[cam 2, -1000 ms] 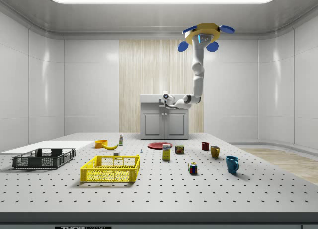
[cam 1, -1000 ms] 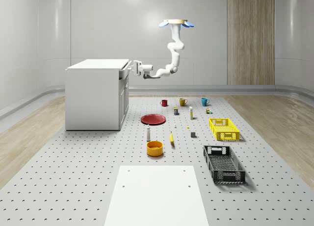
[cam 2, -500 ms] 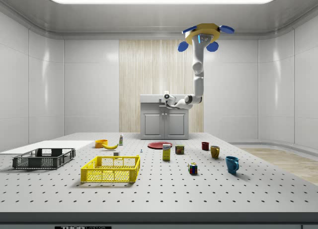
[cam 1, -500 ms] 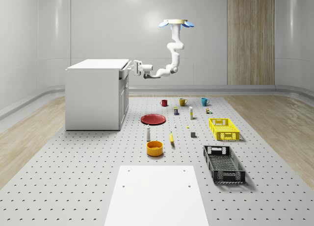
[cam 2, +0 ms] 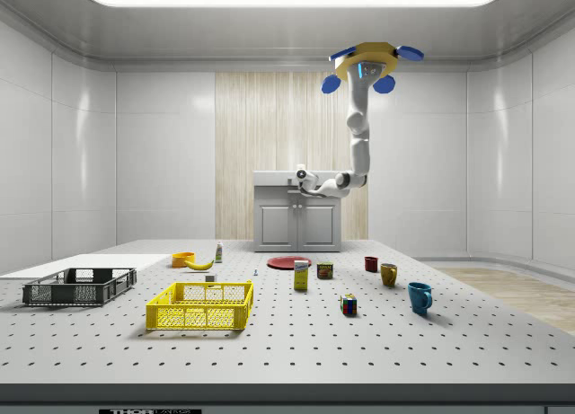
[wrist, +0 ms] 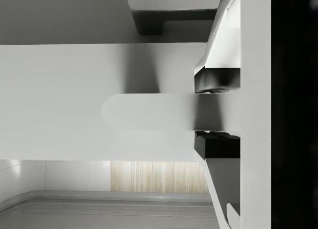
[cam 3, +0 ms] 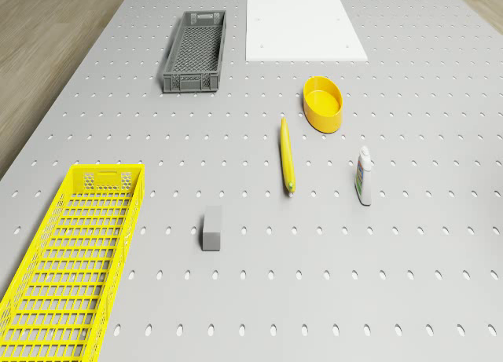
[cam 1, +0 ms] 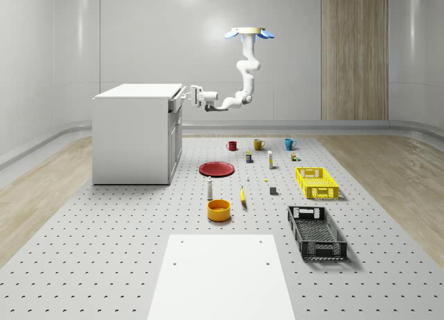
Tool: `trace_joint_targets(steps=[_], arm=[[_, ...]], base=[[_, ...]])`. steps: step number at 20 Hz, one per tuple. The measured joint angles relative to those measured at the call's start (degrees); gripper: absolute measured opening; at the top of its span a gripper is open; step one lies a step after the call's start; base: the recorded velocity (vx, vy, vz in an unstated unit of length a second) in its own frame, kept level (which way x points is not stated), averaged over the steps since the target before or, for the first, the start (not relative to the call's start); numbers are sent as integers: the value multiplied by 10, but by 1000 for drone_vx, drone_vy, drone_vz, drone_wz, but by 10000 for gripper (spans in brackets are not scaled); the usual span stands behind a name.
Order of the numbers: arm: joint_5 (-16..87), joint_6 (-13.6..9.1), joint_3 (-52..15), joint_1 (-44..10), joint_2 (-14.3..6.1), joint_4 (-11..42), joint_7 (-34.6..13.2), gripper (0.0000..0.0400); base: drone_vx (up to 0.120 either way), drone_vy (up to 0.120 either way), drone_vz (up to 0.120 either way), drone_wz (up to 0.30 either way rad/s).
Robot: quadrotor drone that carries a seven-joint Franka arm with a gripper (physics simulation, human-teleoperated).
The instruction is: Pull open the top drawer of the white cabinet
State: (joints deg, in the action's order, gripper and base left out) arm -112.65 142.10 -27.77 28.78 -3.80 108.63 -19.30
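The white box-shaped cabinet stands on the perforated grey worktop, at the whole-scene view's left. Its top drawer sits just under the cabinet's top, in the face turned to that view's right. The quadrotor drone hovers high up, well off that face, approx. above the far end of the worktop. Its white arm bends down and across, so the hand meets the drawer front head-on. In the wrist view the pale bar-shaped handle runs straight in between the dark pads, one on each flat side. We see no gap on either side, so we judge the hand closed on the handle w/ nothing else in it. Key relation: the handle's long axis lies along the drawer front, i.e. across the pull line, and the fingers pinch across its thin dimension. The drawer itself points out of the cabinet face, toward the whole-scene view's right, which in the side view is toward the camera. We reckon the pull must go straight along that line, back toward the drone's side, w/o twisting. Whether the drawer is out at all, we can't tell.
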Motion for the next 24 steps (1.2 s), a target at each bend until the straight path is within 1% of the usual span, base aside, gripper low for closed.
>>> trace_joint_targets(steps=[3,4,5,7,9,11,16,17,18,20,24], arm=[[-2,-5,7,-6,-9,10,1,109],[-3,-6,9,-9,-11,12,1,124],[-4,-6,9,-13,-13,14,2,164],[-6,-3,7,-19,-12,13,3,219],[-7,3,2,-24,-6,6,5,253],[-6,11,-4,-27,3,-4,7,274],[-1,32,-8,-19,30,-34,10,296],[0,35,-1,-10,34,-39,11,298],[1,38,20,13,38,-44,11,300],[3,43,-27,-31,45,-51,12,302],[7,53,-67,-62,58,-65,13,304]], base=[[0,0,0,0],[0,0,0,0],[0,0,0,0],[0,0,0,0],[0,0,0,0],[0,0,0,0],[0,0,0,0],[0,0,0,0],[0,0,0,0],[0,0,0,0],[0,0,0,0]])
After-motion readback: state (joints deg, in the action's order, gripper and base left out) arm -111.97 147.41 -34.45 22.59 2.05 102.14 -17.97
